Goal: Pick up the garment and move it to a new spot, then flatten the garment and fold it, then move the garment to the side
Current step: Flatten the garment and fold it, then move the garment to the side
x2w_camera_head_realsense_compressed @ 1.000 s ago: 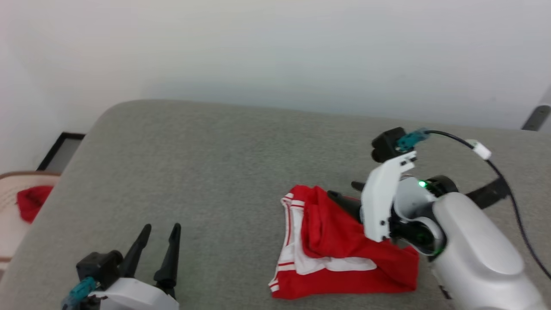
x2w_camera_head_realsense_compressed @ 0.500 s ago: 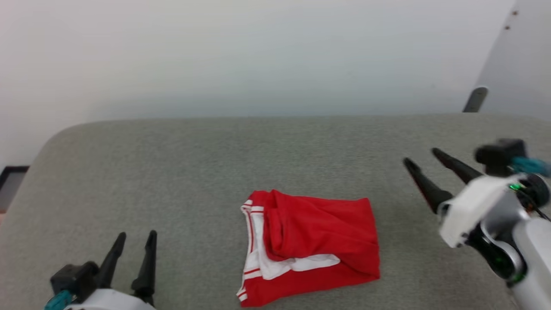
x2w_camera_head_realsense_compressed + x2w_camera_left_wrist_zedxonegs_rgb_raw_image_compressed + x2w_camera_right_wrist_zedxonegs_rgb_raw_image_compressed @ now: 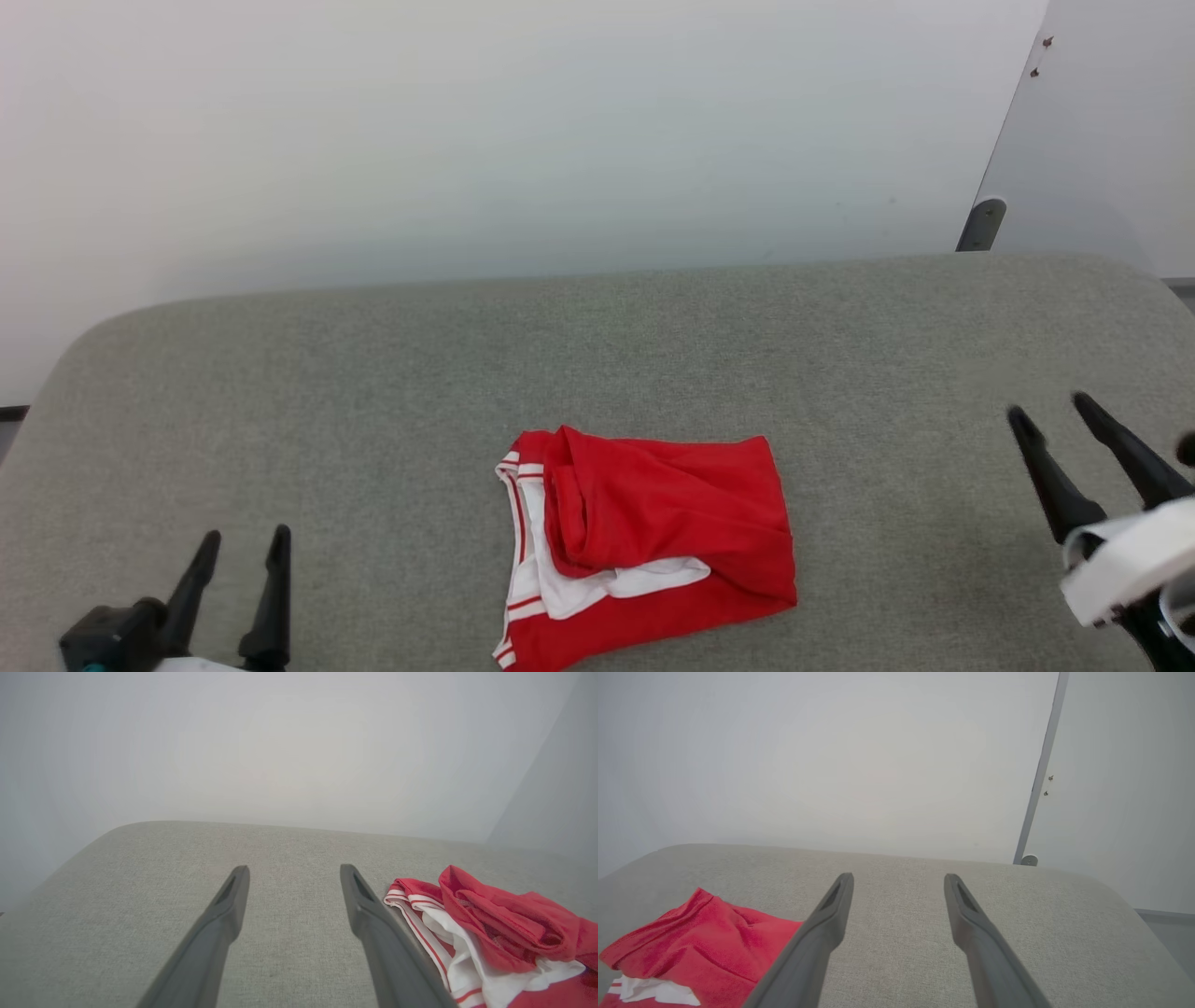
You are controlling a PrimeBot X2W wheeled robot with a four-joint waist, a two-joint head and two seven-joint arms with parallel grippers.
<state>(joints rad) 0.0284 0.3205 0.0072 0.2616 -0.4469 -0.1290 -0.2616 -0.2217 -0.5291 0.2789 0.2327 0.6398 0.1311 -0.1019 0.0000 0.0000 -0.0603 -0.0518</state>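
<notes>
Seemingly the garment [image 3: 653,532] is already folded, lying between my left fingers [image 3: 271,569] and right fingers [image 3: 1046,467] — both spread wide, empty — so only shifting it aside remains.

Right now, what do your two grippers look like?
Left gripper: two long, tapered black fingers on a black block, with a white housing and a bit of teal. Right gripper: the same black tapered fingers on a white housing. Up close, each finger has a narrow groove near its tip.

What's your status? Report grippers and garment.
Left gripper open, empty. Right gripper open, empty. Garment folded on cushion, between them. Nothing in the way.
</notes>
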